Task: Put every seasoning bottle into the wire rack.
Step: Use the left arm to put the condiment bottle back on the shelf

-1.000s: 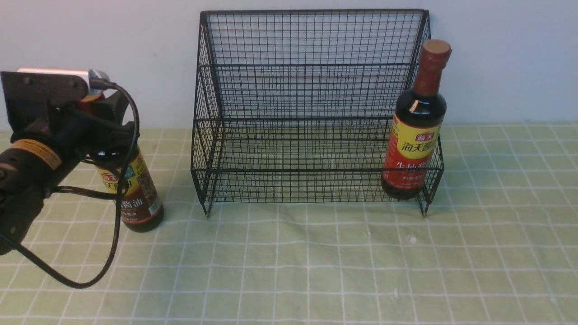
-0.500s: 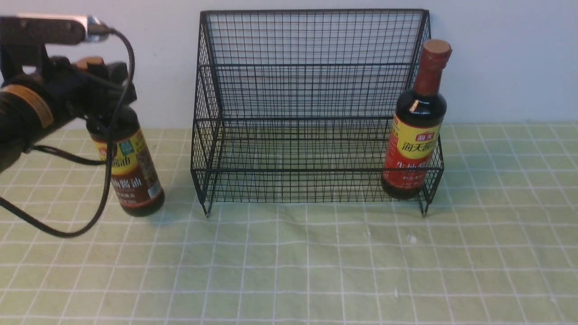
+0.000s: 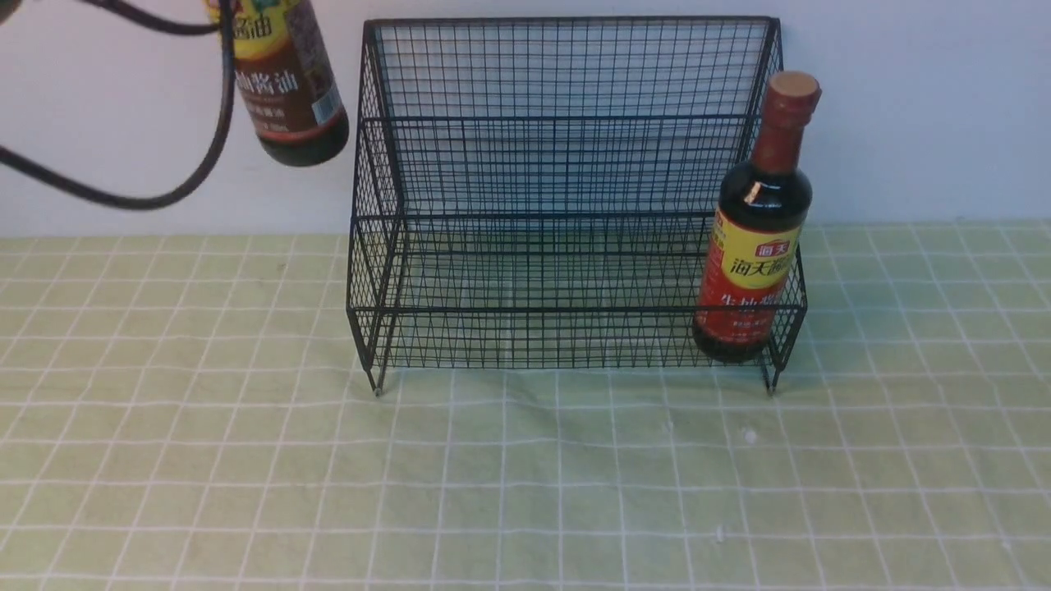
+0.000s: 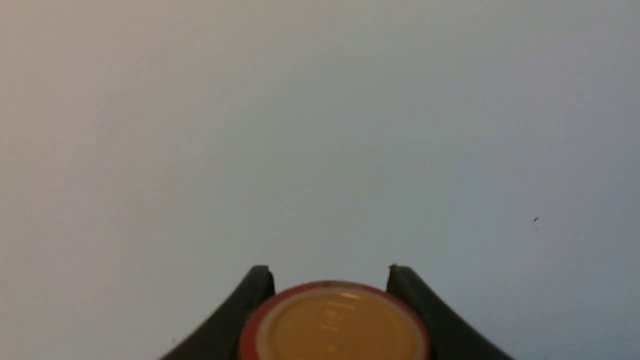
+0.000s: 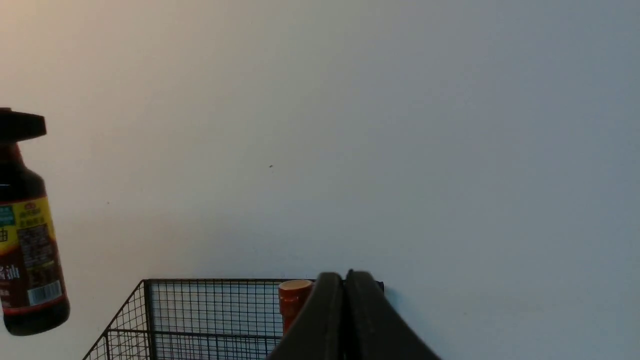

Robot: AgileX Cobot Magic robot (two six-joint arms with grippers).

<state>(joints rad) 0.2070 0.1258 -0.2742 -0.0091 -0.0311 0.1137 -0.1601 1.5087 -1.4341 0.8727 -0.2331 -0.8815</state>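
Note:
The black wire rack [image 3: 566, 189] stands at the back of the table. The yellow-and-red label bottle [image 3: 751, 246] stands upright in the rack's lower tier at its right end; its cap [image 5: 294, 295] shows in the right wrist view. The yellow-and-brown label bottle [image 3: 283, 82] hangs high in the air left of the rack, its top out of the front view; it also shows in the right wrist view [image 5: 27, 250]. My left gripper [image 4: 327, 272] is shut on its cap [image 4: 334, 322]. My right gripper [image 5: 344, 276] is shut and empty, raised well in front of the rack.
A green checked cloth [image 3: 525, 476] covers the table. A pale wall [image 3: 903, 107] runs behind the rack. My left arm's black cable [image 3: 164, 164] hangs in a loop at the upper left.
My left gripper has lifted the yellow-and-brown label bottle from the cloth, up and a little to the right. The arm has risen out of the front view.

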